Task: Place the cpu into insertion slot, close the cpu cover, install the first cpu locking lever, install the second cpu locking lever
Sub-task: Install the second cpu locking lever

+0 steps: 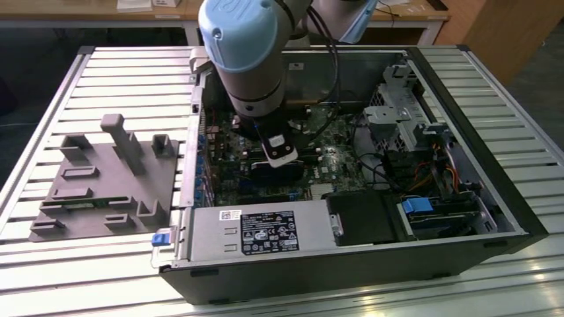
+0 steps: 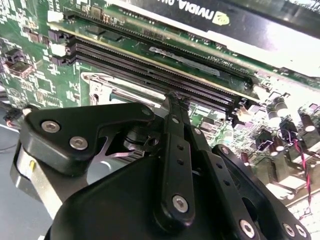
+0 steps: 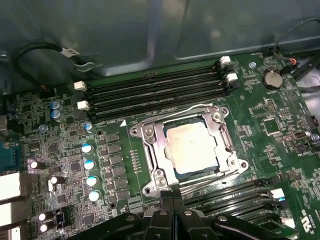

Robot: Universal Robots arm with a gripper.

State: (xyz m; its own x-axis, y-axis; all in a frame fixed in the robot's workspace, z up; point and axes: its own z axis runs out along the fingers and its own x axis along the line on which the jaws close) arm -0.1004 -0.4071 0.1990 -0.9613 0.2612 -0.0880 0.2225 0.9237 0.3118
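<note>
First wrist view: gripper point(image 3: 172, 207) fingers pressed together, gripping nothing visible, tips at edge of cpu cover point(image 3: 150, 145). Cover closed over cpu point(image 3: 192, 147) seated in insertion slot point(image 3: 186, 174). Exterior view: arm hides socket inside open computer case point(image 1: 493, 198).

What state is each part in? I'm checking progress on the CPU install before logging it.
cpu: seated flat in the insertion slot.
insertion slot: occupied.
cpu cover: down over the cpu's edges.
locking levers: low beside the cover; latched or not, cannot tell.
memory slots: one holds a module, the others empty.
computer case: side panel off.
gripper: low at the cover's edge.
</note>
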